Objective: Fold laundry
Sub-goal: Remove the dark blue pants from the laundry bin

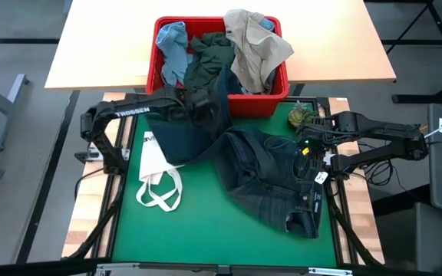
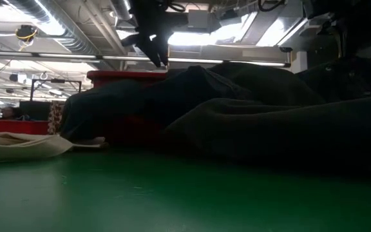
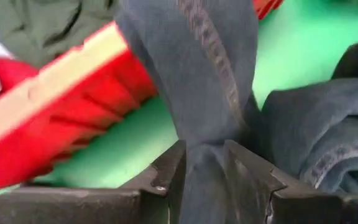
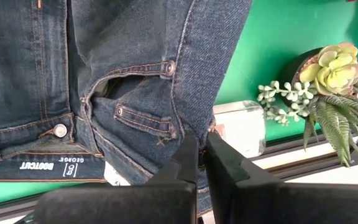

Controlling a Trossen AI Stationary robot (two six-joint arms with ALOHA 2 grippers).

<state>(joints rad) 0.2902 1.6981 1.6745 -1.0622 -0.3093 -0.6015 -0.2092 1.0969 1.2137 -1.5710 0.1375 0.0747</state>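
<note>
A: From table height, you can't make out the jeans (image 2: pixel 250 109); they're one dark heap hiding most of the red bin (image 2: pixel 118 77) behind.

B: Agreed. Overhead, the left pincer covers part of the jeans' leg, and the tags by the waistband are too small to read.

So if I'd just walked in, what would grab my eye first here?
Probably the dark jeans sprawled across the green table, pinched at one end: the left pincer hovers open over a leg near the red bin, the right pincer grips the waistband. Behind them, that bin overflows with more clothes.
</note>
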